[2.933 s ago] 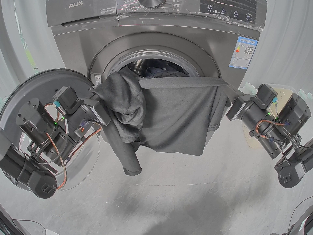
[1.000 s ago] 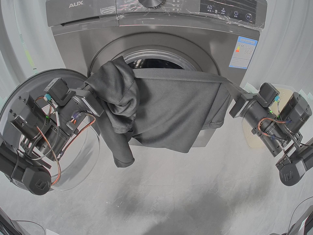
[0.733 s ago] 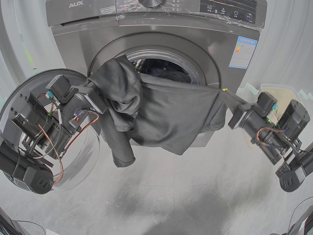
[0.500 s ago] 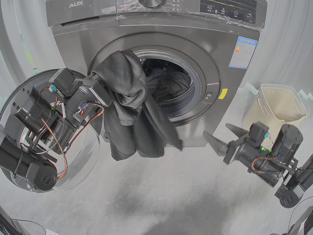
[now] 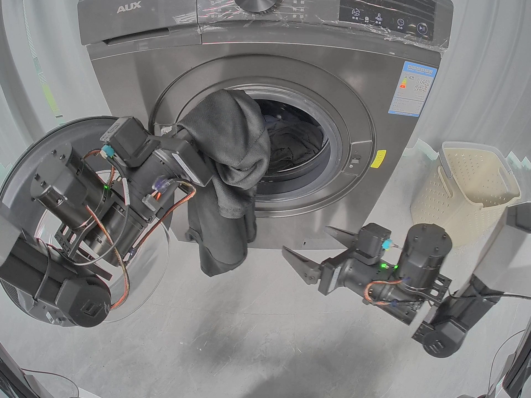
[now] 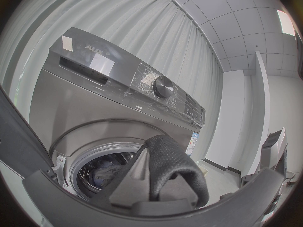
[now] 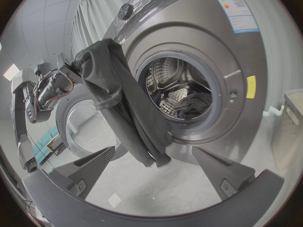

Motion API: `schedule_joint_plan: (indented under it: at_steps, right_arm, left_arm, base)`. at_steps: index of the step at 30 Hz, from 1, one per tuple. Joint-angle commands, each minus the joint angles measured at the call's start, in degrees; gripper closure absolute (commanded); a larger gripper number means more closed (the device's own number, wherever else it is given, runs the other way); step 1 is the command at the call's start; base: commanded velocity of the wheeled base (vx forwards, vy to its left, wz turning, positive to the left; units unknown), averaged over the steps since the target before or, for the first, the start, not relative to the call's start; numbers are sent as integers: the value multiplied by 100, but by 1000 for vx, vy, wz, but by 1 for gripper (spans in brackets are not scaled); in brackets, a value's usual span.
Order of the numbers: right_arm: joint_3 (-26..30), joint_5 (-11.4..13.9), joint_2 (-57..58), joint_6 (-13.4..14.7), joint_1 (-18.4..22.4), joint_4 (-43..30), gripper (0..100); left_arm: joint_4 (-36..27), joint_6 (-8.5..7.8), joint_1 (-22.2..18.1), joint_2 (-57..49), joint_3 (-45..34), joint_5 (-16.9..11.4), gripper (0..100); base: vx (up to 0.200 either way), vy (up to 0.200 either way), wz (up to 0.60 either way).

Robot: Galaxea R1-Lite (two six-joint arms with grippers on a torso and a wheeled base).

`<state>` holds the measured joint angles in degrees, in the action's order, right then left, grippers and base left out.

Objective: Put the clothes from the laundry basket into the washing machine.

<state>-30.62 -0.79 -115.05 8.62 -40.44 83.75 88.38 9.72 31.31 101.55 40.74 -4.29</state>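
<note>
A dark grey garment (image 5: 229,139) hangs from my left gripper (image 5: 188,139), which is shut on its bunched top at the left rim of the washing machine's opening (image 5: 310,139). The cloth drapes down past the lower rim toward the floor. In the left wrist view the garment (image 6: 170,161) lies folded over the left gripper (image 6: 157,177). My right gripper (image 5: 318,250) is open and holds nothing, low in front of the machine. From the right wrist, the right gripper (image 7: 152,148) faces the garment (image 7: 107,76). Dark clothes (image 5: 293,139) lie in the drum (image 7: 170,92).
The round glass door (image 5: 50,156) stands swung open behind my left arm. A cream laundry basket (image 5: 470,189) sits on the floor right of the machine; it looks empty. Bare grey floor (image 5: 265,333) spreads in front.
My right gripper let go of the garment, opened, and dropped low toward the centre. The cloth, earlier stretched across the opening, now hangs from my left gripper, which moved right.
</note>
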Motion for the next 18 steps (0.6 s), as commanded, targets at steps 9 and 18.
schedule_joint_plan:
  at_steps: [9, 18]
  right_arm:
    - [-1842, 246, -1608, -88, -254, 142, 0]
    - [-2739, 220, -2197, -194, -228, 63, 0]
  left_arm:
    - [12, 4, 60, 84, 30, 7, 100]
    - [21, 4, 174, 84, 22, 25, 100]
  base:
    - [0, 0, 0]
    - [0, 0, 0]
